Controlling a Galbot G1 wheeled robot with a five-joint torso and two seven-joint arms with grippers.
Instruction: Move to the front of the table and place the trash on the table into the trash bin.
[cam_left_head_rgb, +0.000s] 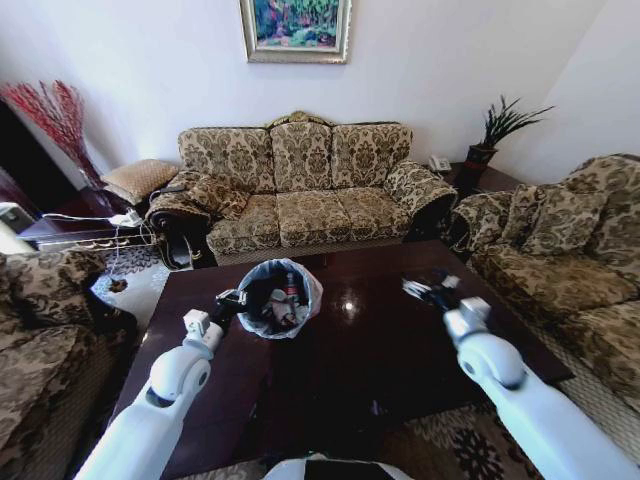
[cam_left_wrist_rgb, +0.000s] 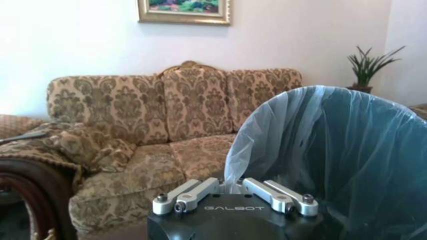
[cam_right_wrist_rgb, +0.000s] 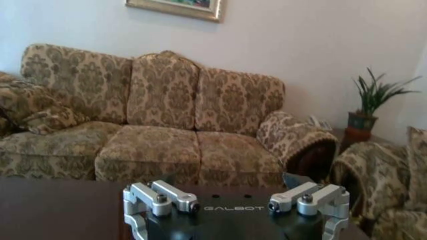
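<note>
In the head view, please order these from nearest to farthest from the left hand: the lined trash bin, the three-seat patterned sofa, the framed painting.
1. Round black trash bin with whitish plastic liner, right at the left hand, held above the table.
2. Three-seat floral-patterned sofa, behind the table.
3. Gold-framed painting, on the wall above the sofa.

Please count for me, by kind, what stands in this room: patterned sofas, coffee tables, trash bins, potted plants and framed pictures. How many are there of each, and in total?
Patterned sofas: 3
Coffee table: 1
Trash bin: 1
Potted plant: 1
Framed picture: 1
Total: 7
</note>
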